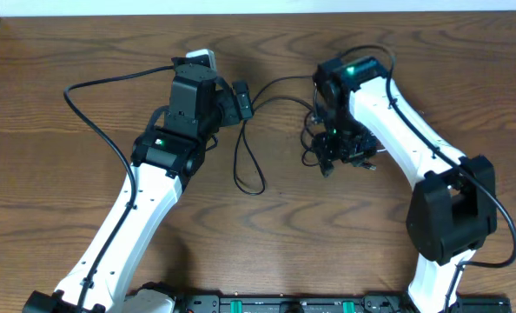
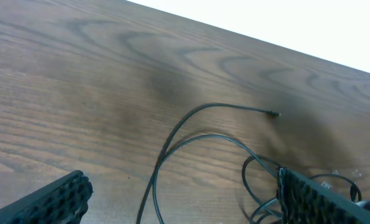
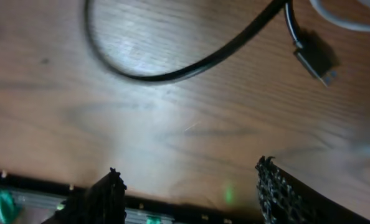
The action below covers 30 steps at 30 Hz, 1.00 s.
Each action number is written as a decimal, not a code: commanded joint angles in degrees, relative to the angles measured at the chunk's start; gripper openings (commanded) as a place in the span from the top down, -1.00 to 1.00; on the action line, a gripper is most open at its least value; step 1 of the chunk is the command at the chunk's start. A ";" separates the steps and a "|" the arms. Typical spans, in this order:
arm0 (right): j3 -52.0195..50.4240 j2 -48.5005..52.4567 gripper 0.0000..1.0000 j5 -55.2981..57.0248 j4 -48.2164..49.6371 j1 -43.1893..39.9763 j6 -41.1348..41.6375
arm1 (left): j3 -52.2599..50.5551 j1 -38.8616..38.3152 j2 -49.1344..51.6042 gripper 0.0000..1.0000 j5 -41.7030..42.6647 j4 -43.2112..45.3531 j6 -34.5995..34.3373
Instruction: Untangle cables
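- Hovering just above the tangle of thin black cables, right of the table's middle, the right gripper has its fingers apart. Only bare wood shows between them, so nothing is held.
- Through its own camera a black cable curves past ahead of the fingers. A flat plug lies at that cable's end, and a bit of the white cable shows in the top corner.
- The left gripper sits across from it, fingers spread wide and empty. One long black strand lies on the wood below the gap, its small plug end free.
- A long loop of cord trails toward the front of the table.
- To my eye this is the reaching step: a strand is being chosen, none yet gripped.
- Next, I'd judge, the right gripper must settle on a single cord at the knot's edge, close, and draw it clear while the left gripper stays open above the table. Catching two cords together would only tighten things.
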 commanded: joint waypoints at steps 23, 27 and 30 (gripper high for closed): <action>5.70 0.11 -0.30 12.90 11.72 -11.52 15.74 | 1.03 0.31 -0.31 -0.95 -0.31 -0.17 0.98; 5.22 0.52 -0.36 12.87 14.08 -11.72 15.74 | 1.03 0.31 -0.31 -0.95 -0.31 -0.20 0.98; 4.15 1.44 -0.36 12.90 15.34 -11.72 15.76 | 1.03 0.31 -0.31 -0.95 -0.31 -0.42 0.98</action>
